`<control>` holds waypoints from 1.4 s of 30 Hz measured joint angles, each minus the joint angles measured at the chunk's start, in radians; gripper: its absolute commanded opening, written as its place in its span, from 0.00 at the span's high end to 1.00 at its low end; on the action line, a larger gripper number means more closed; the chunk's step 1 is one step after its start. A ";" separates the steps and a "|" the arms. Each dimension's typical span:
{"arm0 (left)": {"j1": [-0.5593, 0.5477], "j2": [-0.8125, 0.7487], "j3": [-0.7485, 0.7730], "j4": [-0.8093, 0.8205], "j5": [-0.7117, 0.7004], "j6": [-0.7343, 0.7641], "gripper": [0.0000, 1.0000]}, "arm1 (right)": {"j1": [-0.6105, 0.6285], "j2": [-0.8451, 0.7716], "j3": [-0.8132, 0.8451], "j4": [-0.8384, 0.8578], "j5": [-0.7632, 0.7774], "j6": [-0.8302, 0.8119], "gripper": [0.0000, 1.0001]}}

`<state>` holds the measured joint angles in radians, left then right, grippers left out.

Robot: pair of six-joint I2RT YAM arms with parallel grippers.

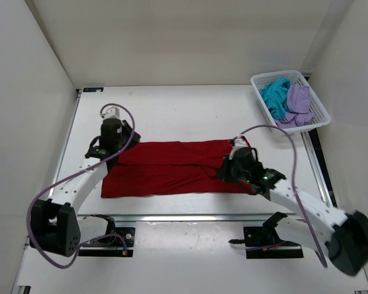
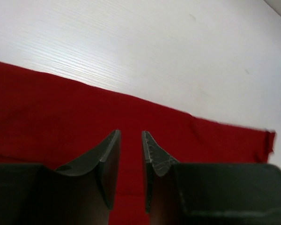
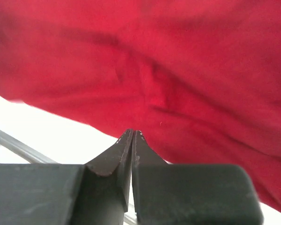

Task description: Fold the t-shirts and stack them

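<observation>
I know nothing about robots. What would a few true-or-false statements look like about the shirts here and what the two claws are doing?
1. The red t-shirt lies spread out on the table. True.
2. The teal t-shirt lies on the table beside the red one. False: it sits in the white basket.
3. The left gripper has a gap between its fingers. True.
4. The right gripper is wide open. False: its fingers are pressed together.
5. The lavender t-shirt is in the basket. True.
</observation>
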<state>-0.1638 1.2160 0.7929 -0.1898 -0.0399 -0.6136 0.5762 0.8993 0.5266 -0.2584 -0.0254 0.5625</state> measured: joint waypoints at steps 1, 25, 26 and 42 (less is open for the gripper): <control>-0.050 -0.014 -0.007 0.013 0.000 -0.004 0.65 | 0.045 0.067 0.016 0.003 0.001 -0.013 1.00; -0.292 -0.113 -0.324 0.238 0.068 -0.072 0.65 | 0.134 0.627 0.278 0.002 0.124 -0.189 0.76; -0.292 -0.113 -0.326 0.241 0.071 -0.074 0.65 | 0.130 0.629 0.278 -0.003 0.126 -0.190 0.76; -0.297 -0.111 -0.329 0.251 0.082 -0.083 0.66 | 0.108 0.658 0.293 -0.023 0.134 -0.201 1.00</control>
<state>-0.4610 1.1049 0.4641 0.0616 0.0418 -0.6968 0.6846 1.5574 0.8196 -0.2817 0.1081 0.3618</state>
